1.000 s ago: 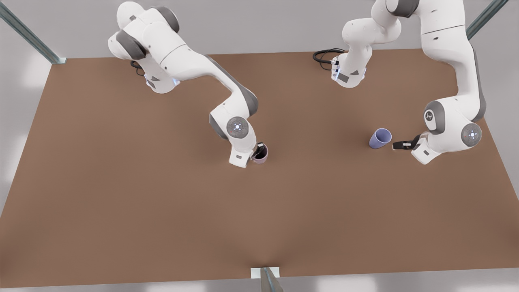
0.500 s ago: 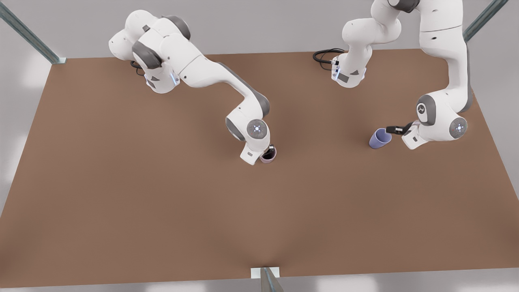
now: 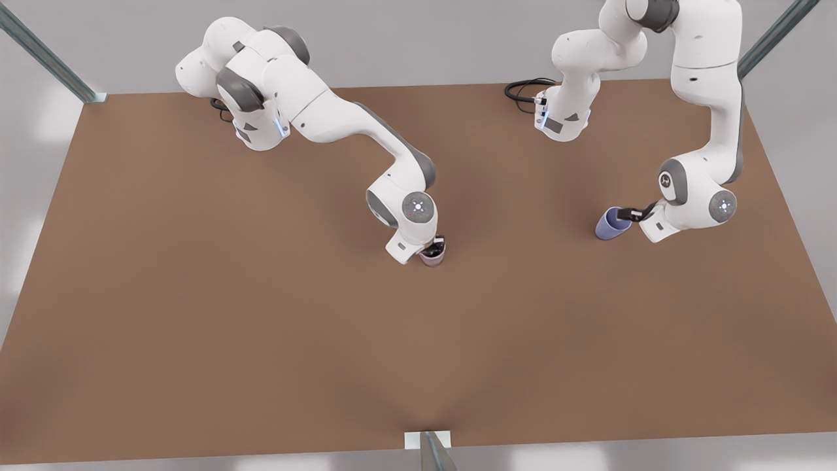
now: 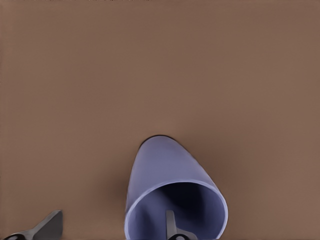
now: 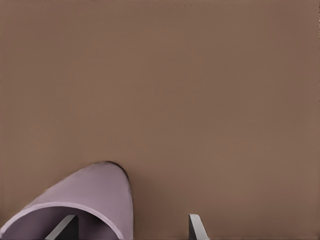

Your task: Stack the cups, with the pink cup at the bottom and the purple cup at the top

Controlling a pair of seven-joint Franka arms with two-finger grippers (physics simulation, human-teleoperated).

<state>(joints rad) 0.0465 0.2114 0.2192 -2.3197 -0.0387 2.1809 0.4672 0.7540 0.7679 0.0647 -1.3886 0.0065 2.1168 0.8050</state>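
Note:
The pink cup stands upright on the brown table near the middle; its pale mauve wall is the pink cup seen in the right wrist view. My right gripper is open over its rim, with one finger inside and the other finger outside. The purple cup stands at the front view's right. My left gripper is open at its rim. In the left wrist view one finger is inside the purple cup and the other finger is outside.
A black cable loops beside an arm base at the back of the table. Metal frame posts stand at the back corners and at the front edge. Bare tabletop lies between the two cups.
The right gripper and the pink cup shifted toward the front view's right, then settled. The left gripper moved from beside the purple cup onto its rim; that cup stayed put.

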